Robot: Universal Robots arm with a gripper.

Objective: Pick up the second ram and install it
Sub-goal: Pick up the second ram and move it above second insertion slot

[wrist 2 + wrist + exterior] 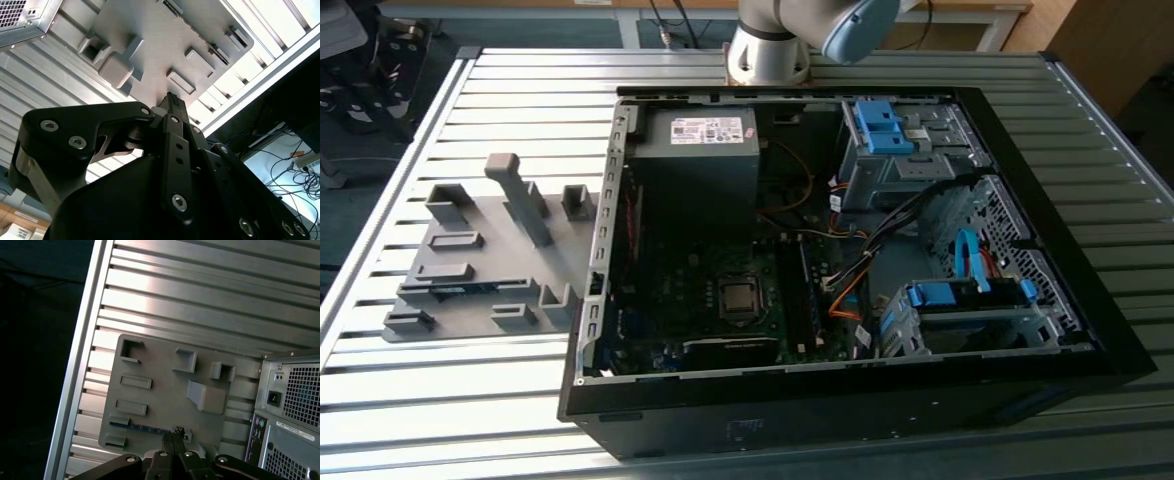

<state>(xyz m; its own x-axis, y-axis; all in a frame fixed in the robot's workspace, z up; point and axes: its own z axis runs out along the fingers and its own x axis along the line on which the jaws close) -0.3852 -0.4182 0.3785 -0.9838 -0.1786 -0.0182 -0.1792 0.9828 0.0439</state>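
Gripper [171,436]: fingertips pressed together with nothing between them, poised above the grey holder tray [165,390].
Second ram [140,427]: blue-green strip seated in a slot of that tray, near the fingertips in the first wrist view.
In the exterior view, the tray lies at the left on the slatted table [454,400], beside the open computer case [854,390].

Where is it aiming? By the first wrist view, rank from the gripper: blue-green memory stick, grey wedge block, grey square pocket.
1. Memory stick, beside the gripper.
2. Wedge block, farther along the grey tray.
3. Square pocket, its far corner.
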